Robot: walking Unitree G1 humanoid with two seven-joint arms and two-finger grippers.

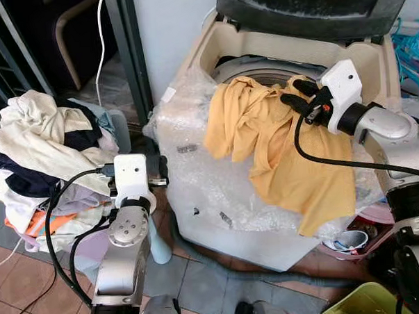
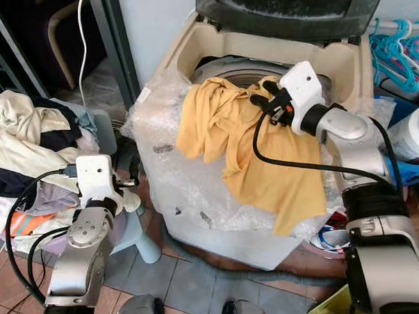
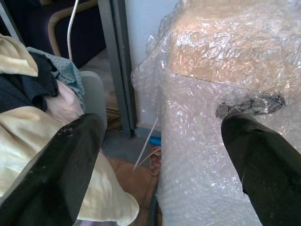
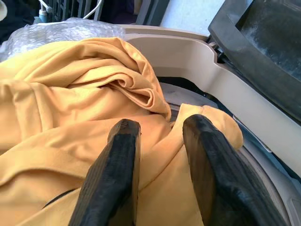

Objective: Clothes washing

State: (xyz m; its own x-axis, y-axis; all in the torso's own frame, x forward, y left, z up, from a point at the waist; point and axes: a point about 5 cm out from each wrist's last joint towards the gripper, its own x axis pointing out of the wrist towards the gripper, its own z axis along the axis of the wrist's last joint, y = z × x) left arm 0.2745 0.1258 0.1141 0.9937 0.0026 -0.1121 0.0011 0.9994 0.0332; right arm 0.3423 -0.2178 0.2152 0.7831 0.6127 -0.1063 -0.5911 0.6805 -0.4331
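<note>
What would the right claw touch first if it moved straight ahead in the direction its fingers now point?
Most likely the yellow garment. The right claw already sits low over its folds at the washing machine rim, fingers slightly apart. Beyond the cloth lies the drum opening, though depth is hard to judge.

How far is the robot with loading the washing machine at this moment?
Done: the lid is open. In hand: the right gripper presses on a yellow garment that lies over the washer's rim, mostly outside the drum; a firm grip cannot be confirmed. Left: pushing it in, then the clothes pile beside the open left gripper.
</note>
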